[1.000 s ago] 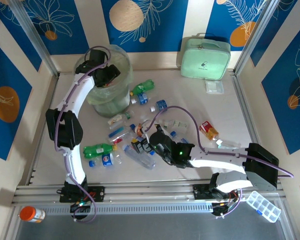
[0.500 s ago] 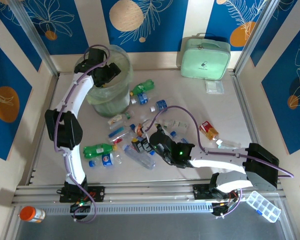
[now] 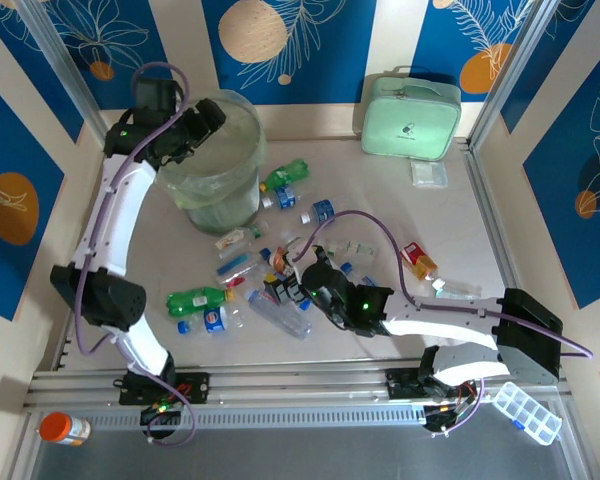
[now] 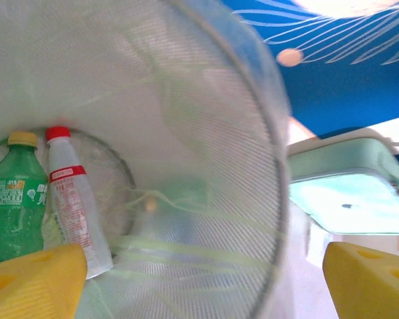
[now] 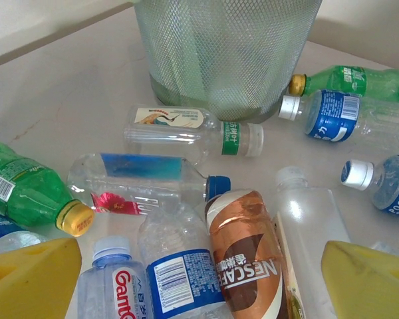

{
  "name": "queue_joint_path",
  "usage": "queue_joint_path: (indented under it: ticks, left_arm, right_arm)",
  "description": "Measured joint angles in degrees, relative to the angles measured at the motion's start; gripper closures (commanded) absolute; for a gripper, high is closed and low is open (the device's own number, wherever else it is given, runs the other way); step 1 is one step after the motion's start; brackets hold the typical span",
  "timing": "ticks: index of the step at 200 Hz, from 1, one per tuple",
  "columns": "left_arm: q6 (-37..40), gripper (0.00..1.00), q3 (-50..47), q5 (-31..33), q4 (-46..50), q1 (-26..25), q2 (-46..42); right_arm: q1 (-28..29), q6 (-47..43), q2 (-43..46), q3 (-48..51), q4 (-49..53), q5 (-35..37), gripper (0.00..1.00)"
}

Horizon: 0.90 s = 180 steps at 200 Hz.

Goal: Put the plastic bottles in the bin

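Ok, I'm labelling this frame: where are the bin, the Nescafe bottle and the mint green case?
bin (image 3: 225,195), top external view, on its mesh side wall.
Nescafe bottle (image 5: 243,266), right wrist view, on its brown label.
mint green case (image 3: 410,118), top external view, on the middle of its lid.

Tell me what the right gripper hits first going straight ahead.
Probably the brown Nescafe bottle, lying just ahead between the open jaws of the right gripper; the blue-labelled bottle beside it looks about as near.
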<state>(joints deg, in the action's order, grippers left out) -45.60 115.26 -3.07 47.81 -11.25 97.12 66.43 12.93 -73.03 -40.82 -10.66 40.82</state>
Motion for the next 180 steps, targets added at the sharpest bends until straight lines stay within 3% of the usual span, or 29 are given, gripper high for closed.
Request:
queue_joint_path:
  ticks: [31,96,180]
  left_arm:
    - [0.7,0.07,-5.7,-0.2,-0.5,-0.1,-9.4]
    - [-4.0,0.06,-34.3,6.3,-2.0,-1.4,-40.0]
    - [-12.7,0.08,-65.7,7.2,-2.4,-1.7,-62.0]
  right_arm:
    - [0.0,0.0,0.9,0.1,0.0,0.2,0.07]
    - [0.0,-0.5,1.2,0.1,0.0,-0.3,0.10]
    - [-0.1,-2.8,2.4,0.0,1.3,-3.8,0.21]
